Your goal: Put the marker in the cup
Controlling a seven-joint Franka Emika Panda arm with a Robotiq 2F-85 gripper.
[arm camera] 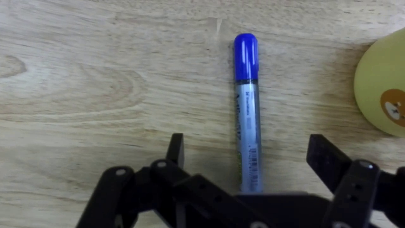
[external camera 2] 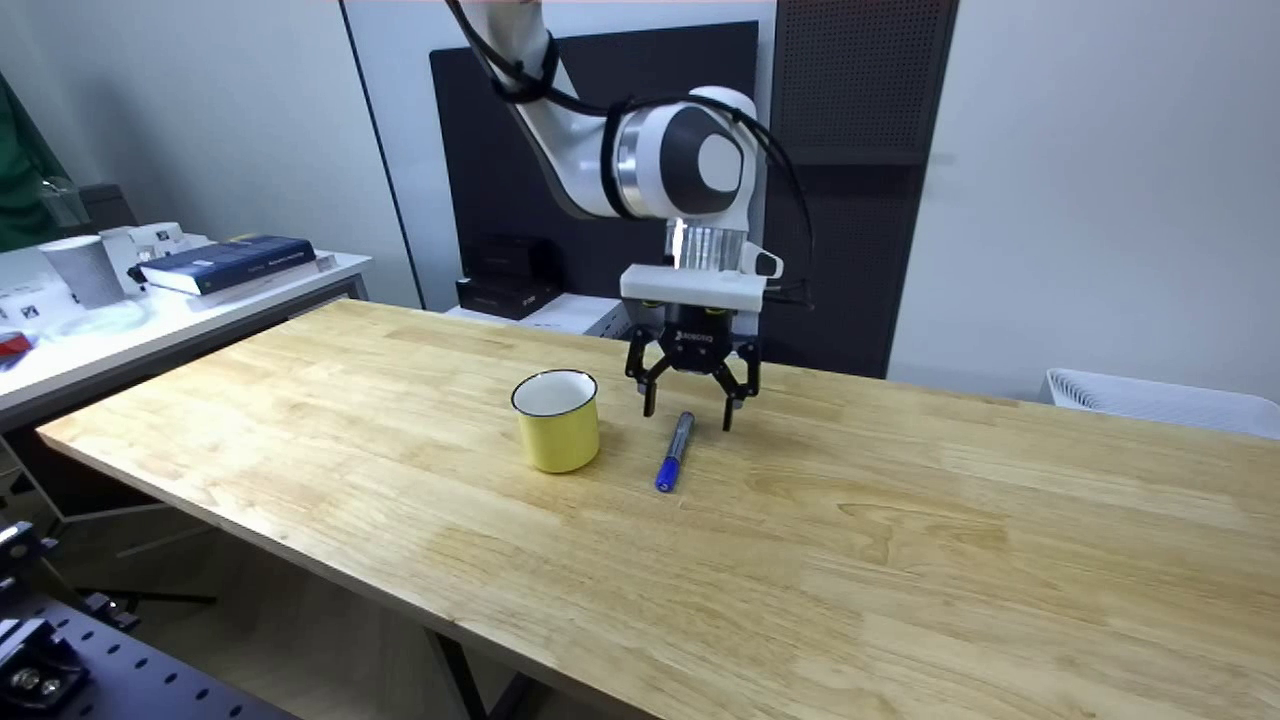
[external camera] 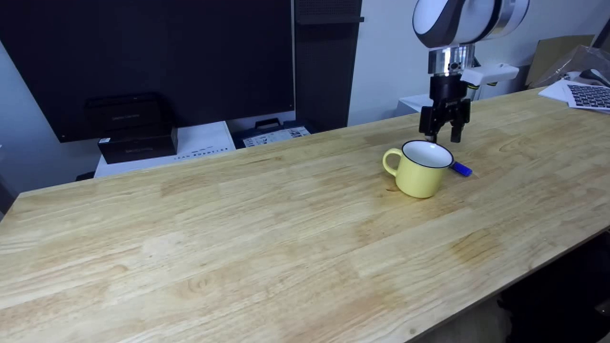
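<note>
The blue marker (external camera 2: 675, 452) lies flat on the wooden table, with its blue cap and pale label clear in the wrist view (arm camera: 248, 110). In an exterior view (external camera: 461, 168) the cup hides most of it. The pale yellow cup (external camera 2: 560, 437) stands upright beside the marker, a short way apart. It shows whole in an exterior view (external camera: 420, 180) and partly at the right edge of the wrist view (arm camera: 378, 79). My gripper (external camera 2: 688, 419) is open and empty, pointing down above the marker's uncapped end. Its fingers are on either side of the marker, not touching it.
The wooden table (external camera: 214, 247) has a long front edge. A keyboard (external camera: 591, 96) lies at its far end. Dark boxes (external camera: 138, 146) stand behind the table. A side table holds a blue book (external camera 2: 228, 263) and a grey cup (external camera 2: 85, 272). A white bin (external camera 2: 1160, 402) stands behind.
</note>
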